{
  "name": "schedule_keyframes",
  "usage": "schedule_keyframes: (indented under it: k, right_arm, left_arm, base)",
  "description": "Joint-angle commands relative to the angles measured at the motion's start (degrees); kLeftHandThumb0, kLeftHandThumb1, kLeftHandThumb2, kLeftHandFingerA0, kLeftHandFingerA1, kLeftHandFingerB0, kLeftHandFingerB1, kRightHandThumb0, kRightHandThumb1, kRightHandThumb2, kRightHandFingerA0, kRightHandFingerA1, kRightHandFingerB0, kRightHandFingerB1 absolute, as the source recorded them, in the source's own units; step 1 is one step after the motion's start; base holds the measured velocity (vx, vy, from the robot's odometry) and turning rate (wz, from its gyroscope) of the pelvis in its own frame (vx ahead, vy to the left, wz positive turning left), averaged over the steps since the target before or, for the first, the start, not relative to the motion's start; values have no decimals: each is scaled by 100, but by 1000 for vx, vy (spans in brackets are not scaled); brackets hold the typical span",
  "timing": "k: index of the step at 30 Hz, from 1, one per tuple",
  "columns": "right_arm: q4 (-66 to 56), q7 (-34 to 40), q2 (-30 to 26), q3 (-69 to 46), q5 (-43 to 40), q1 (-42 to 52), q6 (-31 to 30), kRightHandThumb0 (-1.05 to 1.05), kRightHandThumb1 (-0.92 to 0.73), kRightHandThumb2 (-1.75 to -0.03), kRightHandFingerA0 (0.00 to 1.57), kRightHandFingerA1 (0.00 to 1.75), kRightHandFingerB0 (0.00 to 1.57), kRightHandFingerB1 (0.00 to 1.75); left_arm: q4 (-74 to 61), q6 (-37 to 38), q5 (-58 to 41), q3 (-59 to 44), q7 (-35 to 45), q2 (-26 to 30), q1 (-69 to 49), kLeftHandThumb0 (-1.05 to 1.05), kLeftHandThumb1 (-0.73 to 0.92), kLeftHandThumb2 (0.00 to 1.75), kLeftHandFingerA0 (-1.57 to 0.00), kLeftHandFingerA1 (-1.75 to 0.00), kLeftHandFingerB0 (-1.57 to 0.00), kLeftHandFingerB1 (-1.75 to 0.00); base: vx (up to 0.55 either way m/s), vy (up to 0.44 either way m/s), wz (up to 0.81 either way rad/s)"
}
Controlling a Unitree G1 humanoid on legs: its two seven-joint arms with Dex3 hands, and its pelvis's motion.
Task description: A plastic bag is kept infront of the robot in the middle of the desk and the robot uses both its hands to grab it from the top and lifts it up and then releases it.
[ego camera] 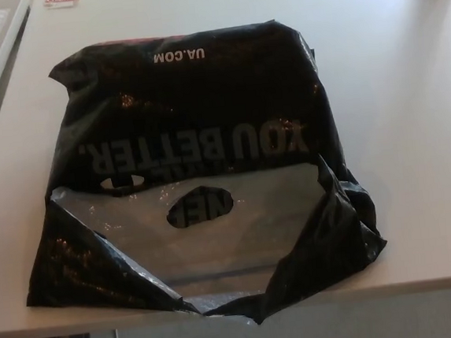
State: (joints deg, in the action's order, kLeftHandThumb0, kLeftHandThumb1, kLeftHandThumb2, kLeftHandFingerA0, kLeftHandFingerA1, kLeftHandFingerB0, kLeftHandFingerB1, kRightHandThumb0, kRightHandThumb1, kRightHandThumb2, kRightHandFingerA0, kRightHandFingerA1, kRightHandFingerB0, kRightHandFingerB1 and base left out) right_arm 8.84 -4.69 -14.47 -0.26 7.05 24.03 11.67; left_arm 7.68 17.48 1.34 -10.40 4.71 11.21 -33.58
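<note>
Fingers? We can't tell, only a right fingertip's in view. Plastic bag (197, 116) sits untouched mid-desk (407, 82), handle end at 6 o'clock; reaching in comes next.

Black plastic bag (198, 124), printed upside down: "UA.COM" near far edge; below, large "YOU BETTER." Small red label (62, 0) at top: unreadable.
</note>
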Motion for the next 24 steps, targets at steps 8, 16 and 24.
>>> schedule_keyframes:
  k: [8, 16, 24]
  right_arm:
    - [-2421, 652, -461, -392, 1408, 616, 2070, -31, -29, -86, 0, 47, 0, 49]
    - [-2355, 646, -608, -630, 1173, -697, 1974, -31, -30, -87, 2, 47, 0, 48]
    - [-1727, 894, -852, -590, 1685, -2012, 1855, -29, -38, -90, 0, 47, 0, 48]
  left_arm:
    - [-1777, 3400, -797, -538, -49, -401, -589, -37, 41, 60, -38, -39, -16, -33]
    - [-1935, 3607, -1325, -801, -105, -372, 227, -34, 46, 54, -42, -35, -28, -30]
    - [-766, 3046, -1439, -1519, 180, 485, 1740, -29, 47, 54, -46, -36, -29, -31]
  base:
    - [0, 0, 0]
    - [0, 0, 0]
    - [0, 0, 0]
